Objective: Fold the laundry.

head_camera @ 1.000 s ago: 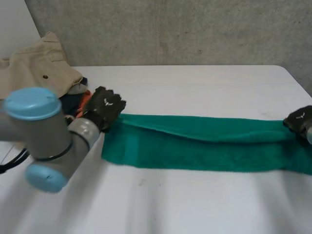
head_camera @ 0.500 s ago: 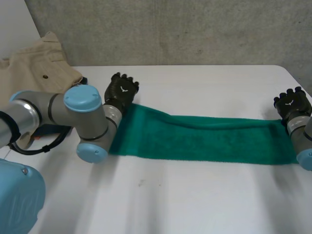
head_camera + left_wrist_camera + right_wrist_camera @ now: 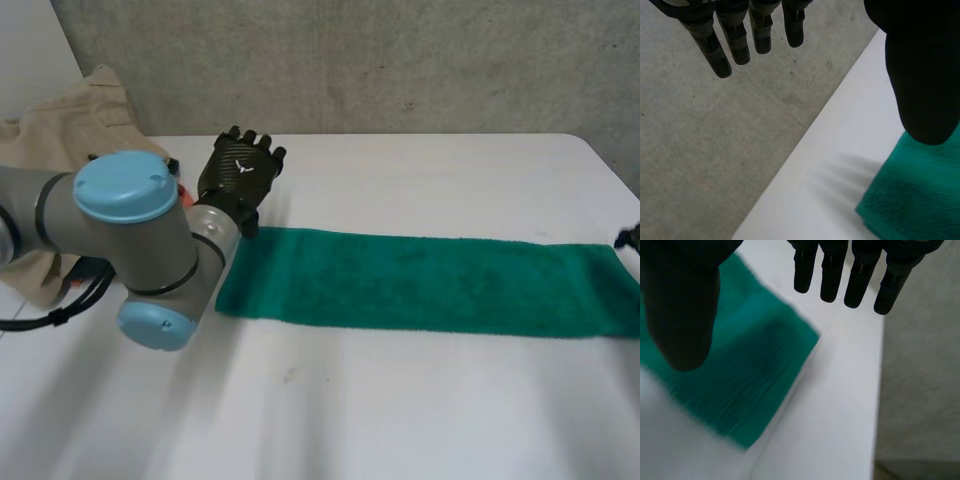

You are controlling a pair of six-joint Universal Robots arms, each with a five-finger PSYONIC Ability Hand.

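I see the green towel (image 3: 420, 282) flat on the table (image 3: 400, 410); left hand (image 3: 238, 172) and right hand (image 3: 682, 305) wide, empty.

The towel (image 3: 420, 285) is plain teal-green, with no pattern; the worktop (image 3: 400, 420) is plain white; the left hand (image 3: 238, 175) is black with a small white mark on its back; the right hand (image 3: 680, 300) is black; the left arm (image 3: 150, 255) is grey with light-blue caps; the garment (image 3: 70, 120) at upper left is beige; the wall (image 3: 400, 60) is mottled grey.

light: bright, diffuse | green cloth (image 3: 420, 280): thin soft shadow along near edge
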